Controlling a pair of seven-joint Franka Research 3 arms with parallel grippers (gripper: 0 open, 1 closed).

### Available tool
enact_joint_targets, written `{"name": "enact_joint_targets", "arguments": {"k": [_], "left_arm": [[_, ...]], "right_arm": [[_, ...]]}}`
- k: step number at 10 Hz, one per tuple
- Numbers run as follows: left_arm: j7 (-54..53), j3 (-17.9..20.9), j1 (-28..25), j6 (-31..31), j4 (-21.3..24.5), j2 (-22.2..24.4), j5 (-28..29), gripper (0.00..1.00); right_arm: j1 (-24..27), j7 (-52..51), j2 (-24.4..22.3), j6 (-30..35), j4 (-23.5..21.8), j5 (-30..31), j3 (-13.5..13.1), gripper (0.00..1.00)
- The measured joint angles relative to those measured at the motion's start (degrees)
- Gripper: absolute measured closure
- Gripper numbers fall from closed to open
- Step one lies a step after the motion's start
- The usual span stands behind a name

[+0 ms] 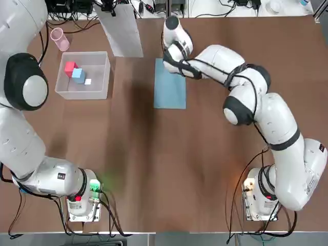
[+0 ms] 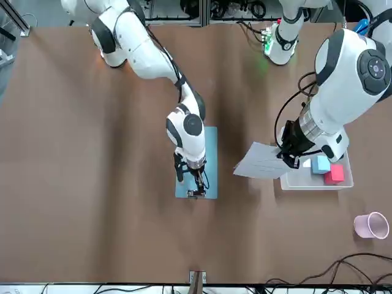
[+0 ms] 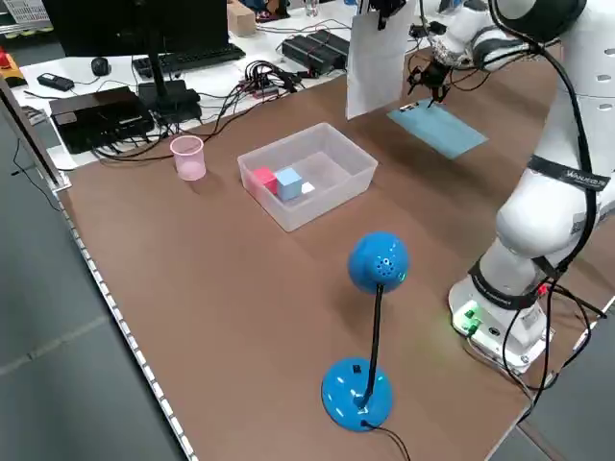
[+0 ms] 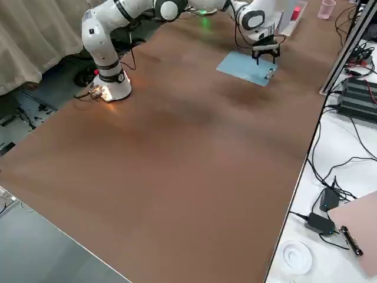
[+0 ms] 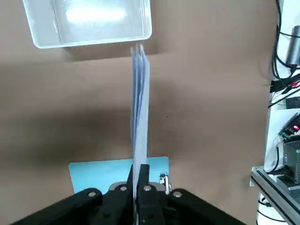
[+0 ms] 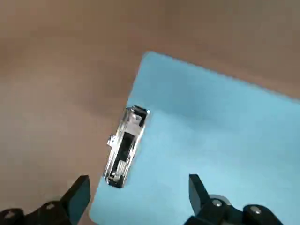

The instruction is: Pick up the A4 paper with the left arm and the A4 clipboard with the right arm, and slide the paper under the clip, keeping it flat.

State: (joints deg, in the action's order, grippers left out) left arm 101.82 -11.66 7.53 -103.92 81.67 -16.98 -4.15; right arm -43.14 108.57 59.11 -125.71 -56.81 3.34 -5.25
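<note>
— Blue board flat on the table, mid-far side, clip at its far short edge. Why is the right gripper sitting above that end?

— My guess: it wants the clip end, since that's the only part that stands proud of the tabletop. In the right wrist view its fingers are spread wide, nothing between them, with the clip and the board's corner showing in the gap. It hovers just over the board; I see no contact.

— And the paper?

— Off the table, pinched between the left gripper's closed fingers by one edge. The left wrist view sees the sheet edge-on, running away from the fingers toward the clear bin. It hangs in the air between bin and board, tilted rather than level.

— Why hold it there?

— Likely waiting. The board isn't lifted yet, so the sheet is kept up and clear, near enough to feed in once the clip end is raised. Held by a single edge, it may sag; flatness looks like the risk.

— The bin's contents?

— Red, blue and small white blocks, plus a pink cup nearby. Not involved.
</note>
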Motion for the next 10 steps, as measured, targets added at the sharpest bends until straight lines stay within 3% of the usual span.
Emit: {"name": "enact_joint_targets", "arguments": {"k": [1,5,7,10], "left_arm": [[0.25,-0.02,0.07,0.00,-0.01,0.00,-0.04,0.99],[5.80,-0.13,3.89,-6.26,-0.03,-0.01,-0.13,0.99],[10.19,-0.10,7.95,-10.55,0.01,-0.09,-0.13,0.99],[18.67,-0.07,13.43,-11.47,1.59,-0.40,-0.12,0.99]], "right_arm": [[1.40,-8.43,-2.20,3.56,0.12,-0.15,0.26,0.00],[10.06,-41.78,-14.11,14.56,-2.95,-1.08,0.44,0.00],[14.95,-54.21,-22.10,18.20,-8.34,-1.29,0.46,0.00],[21.08,-69.76,-34.81,19.63,-19.09,-1.28,0.27,0.00]]}}
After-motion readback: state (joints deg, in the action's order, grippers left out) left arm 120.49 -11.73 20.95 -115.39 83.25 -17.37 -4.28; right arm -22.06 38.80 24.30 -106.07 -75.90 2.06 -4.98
